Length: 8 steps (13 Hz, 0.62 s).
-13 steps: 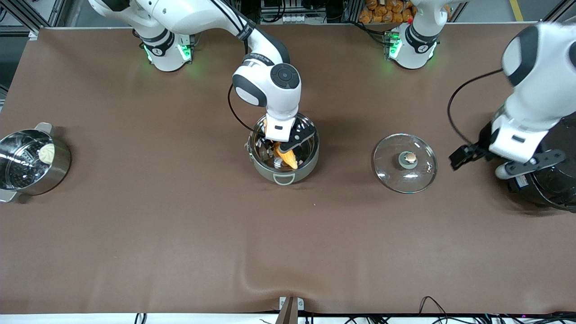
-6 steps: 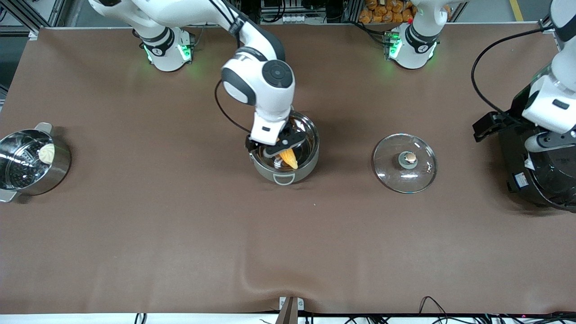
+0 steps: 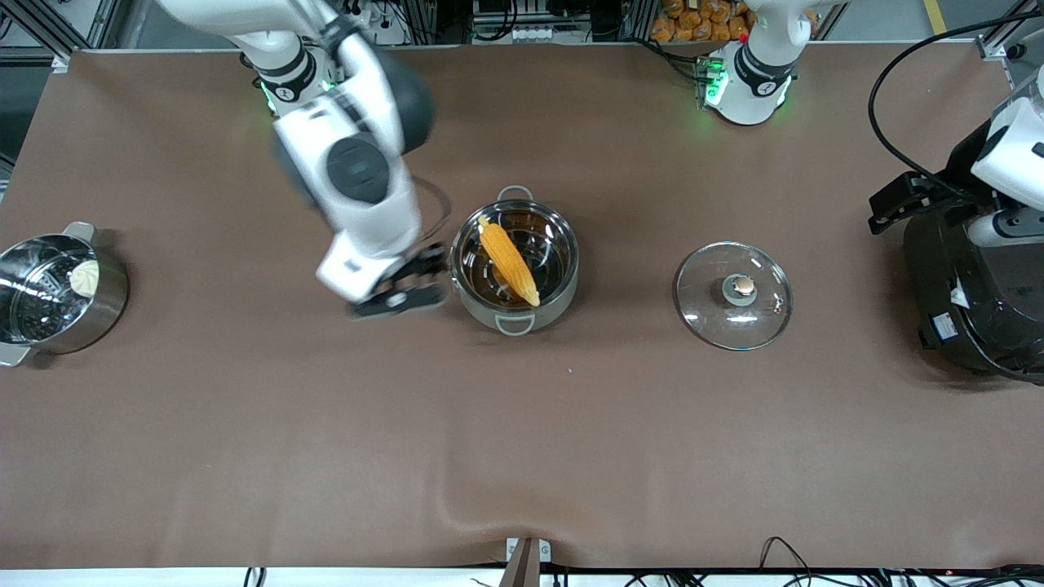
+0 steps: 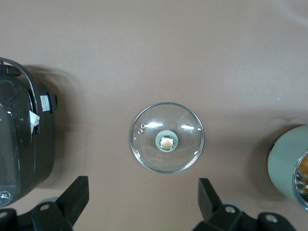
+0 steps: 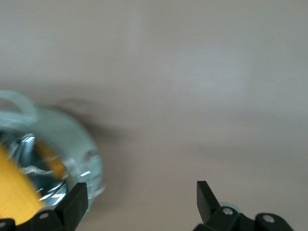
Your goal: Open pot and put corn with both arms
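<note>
Brown cloth covered the table point(image 3: 245, 424). On it the pot point(image 3: 515, 269) stood uncovered, the corn point(image 3: 507, 259) lying inside, its glass lid point(image 3: 733, 295) near, toward the left arm's end. Beside the pot hung the right gripper point(image 3: 404, 285), fingers apart and empty; the left gripper point(image 4: 143, 201), spread wide, hovered over the black cooker point(image 3: 975, 310).

Two pots point(image 3: 515, 269) point(image 3: 59, 292), one corn point(image 3: 509, 261), one lid point(image 3: 733, 295), one black cooker point(image 3: 971, 302)
</note>
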Tool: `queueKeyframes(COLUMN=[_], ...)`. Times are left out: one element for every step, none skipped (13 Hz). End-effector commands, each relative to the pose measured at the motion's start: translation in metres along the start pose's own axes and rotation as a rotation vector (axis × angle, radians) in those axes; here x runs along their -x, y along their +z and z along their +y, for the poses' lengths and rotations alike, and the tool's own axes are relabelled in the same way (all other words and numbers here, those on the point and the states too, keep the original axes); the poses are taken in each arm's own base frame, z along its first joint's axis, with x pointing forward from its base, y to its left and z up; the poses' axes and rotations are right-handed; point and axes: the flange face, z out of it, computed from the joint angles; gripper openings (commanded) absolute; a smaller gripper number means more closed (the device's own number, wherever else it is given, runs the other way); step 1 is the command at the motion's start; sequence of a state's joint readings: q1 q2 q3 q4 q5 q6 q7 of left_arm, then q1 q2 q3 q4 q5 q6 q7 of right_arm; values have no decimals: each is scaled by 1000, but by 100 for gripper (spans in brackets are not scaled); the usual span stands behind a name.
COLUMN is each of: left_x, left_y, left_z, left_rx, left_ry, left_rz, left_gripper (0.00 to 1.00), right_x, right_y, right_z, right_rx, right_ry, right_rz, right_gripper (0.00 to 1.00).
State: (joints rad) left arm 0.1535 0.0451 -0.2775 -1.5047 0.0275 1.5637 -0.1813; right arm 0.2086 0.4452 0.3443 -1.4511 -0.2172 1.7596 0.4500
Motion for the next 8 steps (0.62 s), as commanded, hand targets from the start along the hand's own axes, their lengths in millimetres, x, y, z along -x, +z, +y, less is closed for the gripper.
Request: queueKeyframes(left_x=[9,11,11,13,13,13,13,13], left_y=[2,4,5,3,4,3,3,1], left_z=[-9,-11,-15,-18,-24,-25,-25,-26], left_rx=[10,7,5,2,1,-1,0,0], left_ry=[15,35,49,52,40,50,70,89], left_rz=[-16,-22,-23,-21,-23,-23,-21,-20], left_gripper=[100,100,100,100,100,100,100,100], right_x=[-23,-26,-23,-18,-11,2,16,29], right_y=[7,12,14,3,-7,-26,-38,-50], right_z=[106,146,185,217,251,276,296,317], right_rx=[-67,-119,-161,-189,-196,-192,-172,-157], right_ry=[64,53,19,-20,-57,-104,-127,-125], right_rz=[-40,-75,-114,-103,-87,-57,-40,-30], right_gripper=[100,100,100,100,100,100,100,100])
